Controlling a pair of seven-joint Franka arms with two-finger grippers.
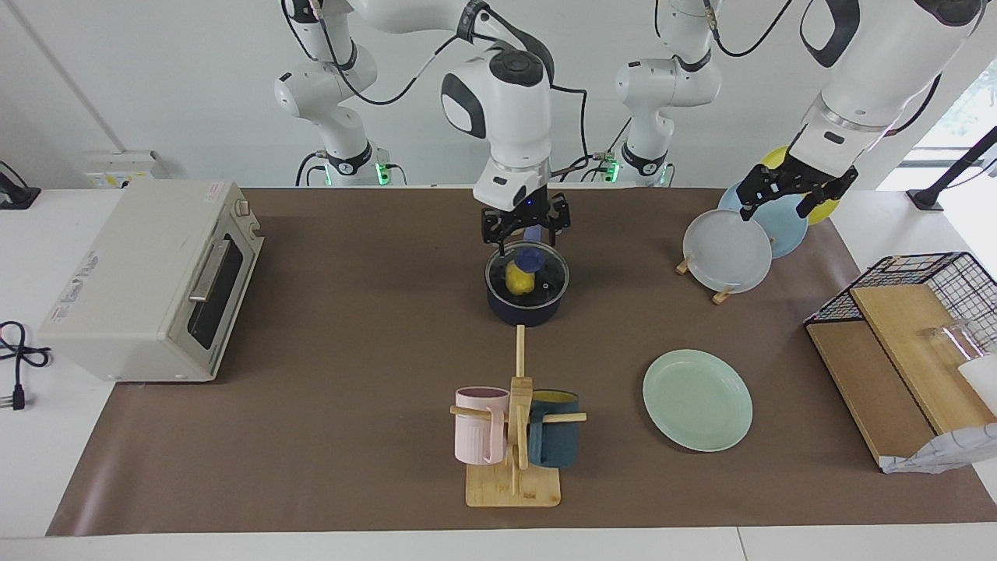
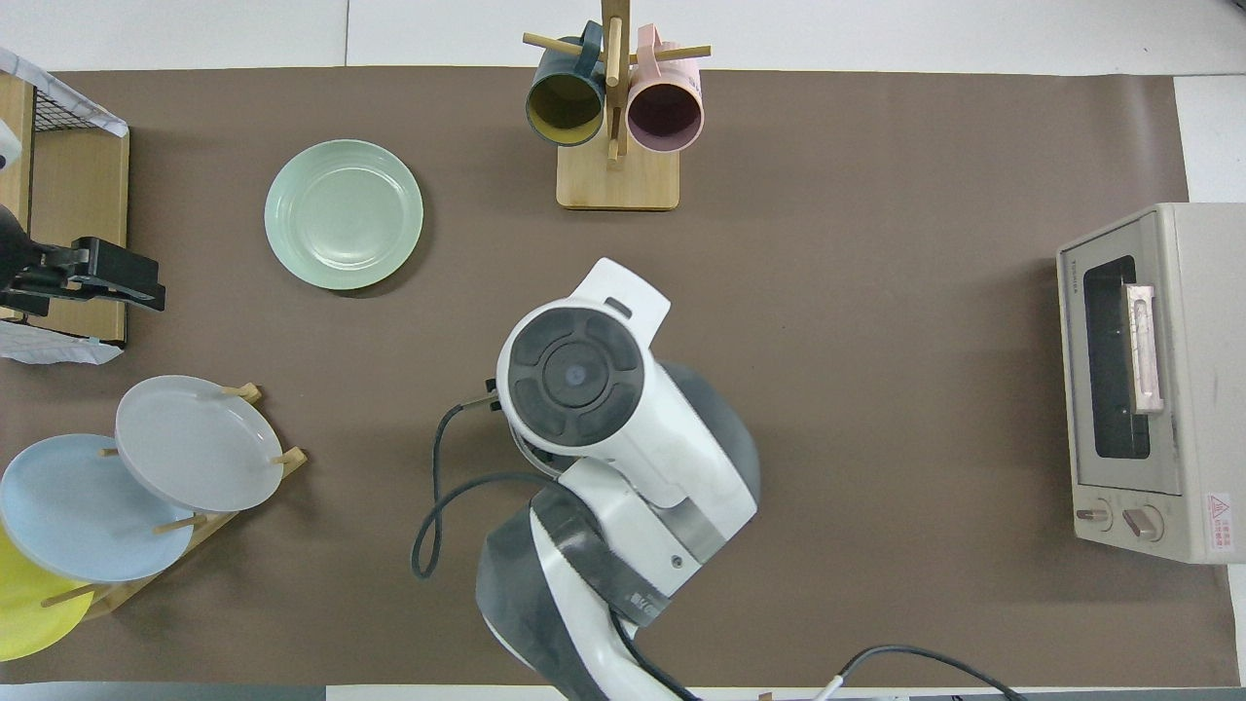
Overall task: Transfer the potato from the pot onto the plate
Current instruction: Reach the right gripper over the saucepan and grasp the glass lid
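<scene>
The right tool (image 1: 523, 226), fingers spread, hangs just above the potato (image 1: 519, 279) in the pot (image 1: 527, 292).

Both views are bright and evenly lit, with soft, diffuse light from above. Shadows on the matte brown surface (image 1: 350, 327) are faint and short, pooling just under the pale mint-green ribbed plate (image 2: 344, 214) and the boxy cream toaster oven (image 1: 148, 280). Daylight blows out a window at the facing view's upper edge. Focus is sharp throughout, with slight motion blur on the right arm.
</scene>
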